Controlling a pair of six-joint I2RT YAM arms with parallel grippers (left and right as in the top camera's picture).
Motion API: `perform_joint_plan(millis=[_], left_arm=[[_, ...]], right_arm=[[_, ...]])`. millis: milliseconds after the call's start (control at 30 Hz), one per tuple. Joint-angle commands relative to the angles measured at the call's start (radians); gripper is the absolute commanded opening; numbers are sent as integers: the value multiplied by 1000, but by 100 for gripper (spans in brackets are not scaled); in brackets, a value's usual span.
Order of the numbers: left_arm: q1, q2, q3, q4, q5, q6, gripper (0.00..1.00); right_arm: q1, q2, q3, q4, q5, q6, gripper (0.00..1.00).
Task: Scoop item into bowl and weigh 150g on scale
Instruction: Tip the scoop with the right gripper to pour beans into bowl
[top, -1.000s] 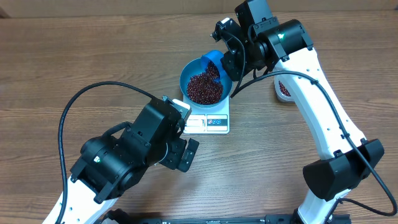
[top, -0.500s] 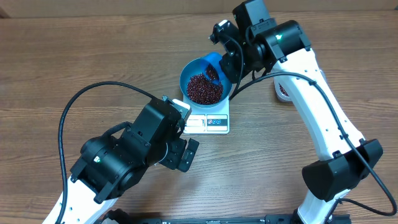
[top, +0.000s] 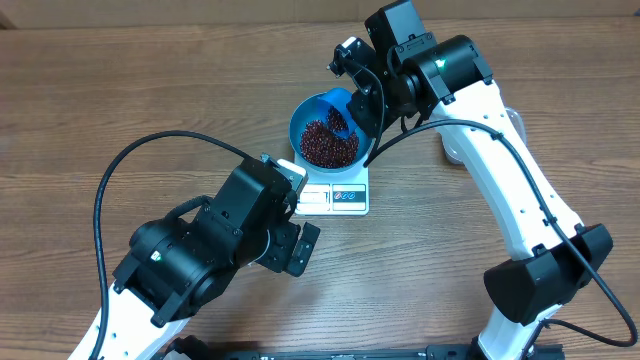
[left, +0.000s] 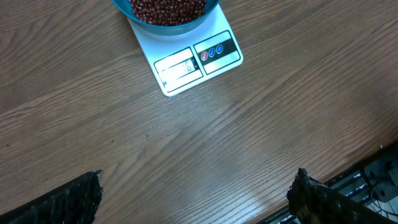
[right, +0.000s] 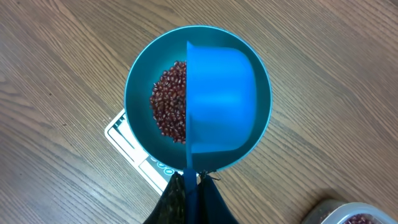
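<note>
Holding a small blue plastic scoop, pinched tight in the right gripper, tipped over maroon beans in the round blue bowl on the flat white scale at twelve o'clock, with left gripper gaping empty at seven; prone to overshoot if dumped.

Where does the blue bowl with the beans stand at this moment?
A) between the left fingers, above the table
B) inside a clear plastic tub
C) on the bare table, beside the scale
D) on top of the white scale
D: the bowl rests on top of the scale, whose front edge sticks out beneath it.
</note>
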Motion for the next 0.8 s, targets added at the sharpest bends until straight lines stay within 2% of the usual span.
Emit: perform_joint_plan(millis=[0, 267, 400, 767], left_arm=[[2, -4, 12, 1, 3, 16, 100], [2, -4, 12, 1, 4, 16, 100], [2, -4, 13, 1, 3, 16, 100], [2, -4, 12, 1, 3, 16, 100]], right_arm=[[-2, -33, 25, 6, 12, -6, 4], [-1, -33, 25, 1, 11, -9, 4], [10, -33, 25, -28, 9, -69, 4], [11, -33, 25, -20, 11, -67, 4]])
